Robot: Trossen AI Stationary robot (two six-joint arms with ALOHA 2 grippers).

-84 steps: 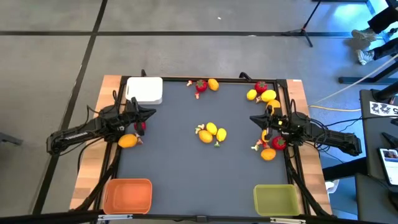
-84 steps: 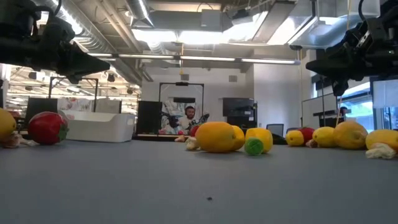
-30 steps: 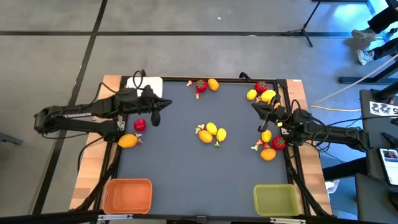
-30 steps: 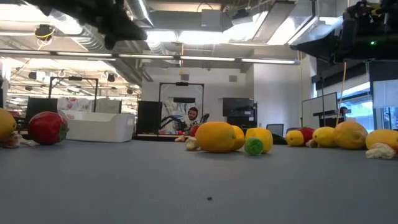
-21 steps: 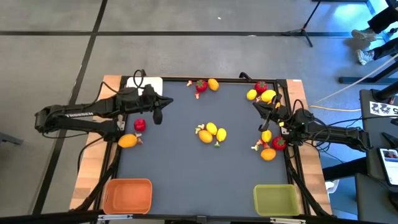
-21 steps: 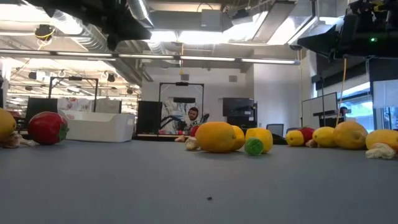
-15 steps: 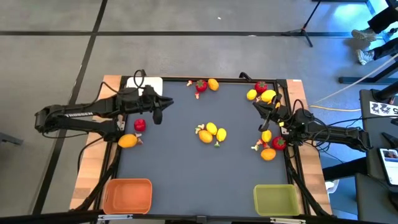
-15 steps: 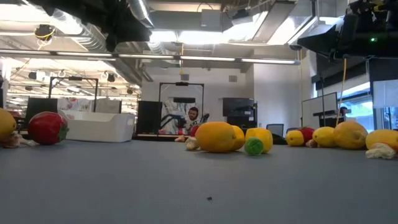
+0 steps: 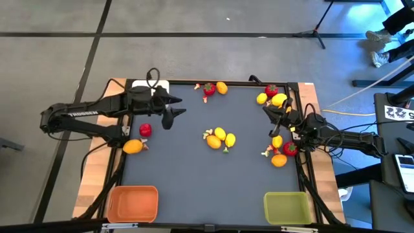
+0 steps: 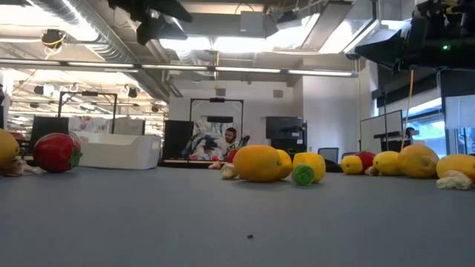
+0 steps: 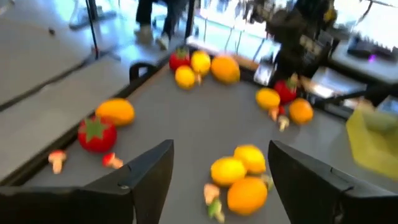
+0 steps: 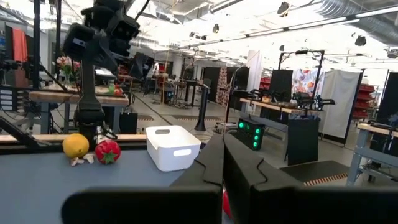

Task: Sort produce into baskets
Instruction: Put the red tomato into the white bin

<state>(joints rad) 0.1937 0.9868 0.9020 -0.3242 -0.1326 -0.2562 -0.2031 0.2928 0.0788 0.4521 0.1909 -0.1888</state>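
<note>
Scattered over the grey table (image 9: pixel 194 175): yellow lemons (image 9: pixel 224 136), orange citrus (image 9: pixel 132 147), red strawberries with green tops (image 9: pixel 145 130), in clusters mid-table, along the far edge and by the right side. White basket (image 12: pixel 173 147) at the far left corner, orange basket (image 9: pixel 132 202) and olive-green basket (image 9: pixel 286 208) at the near corners. Left gripper (image 9: pixel 173 108) spread apart, holding nothing, raised beside the white basket. Right gripper (image 9: pixel 266 112) clenched tight, empty, near the right-hand fruit.

Left tool (image 9: pixel 176 107) now open, empty.
</note>
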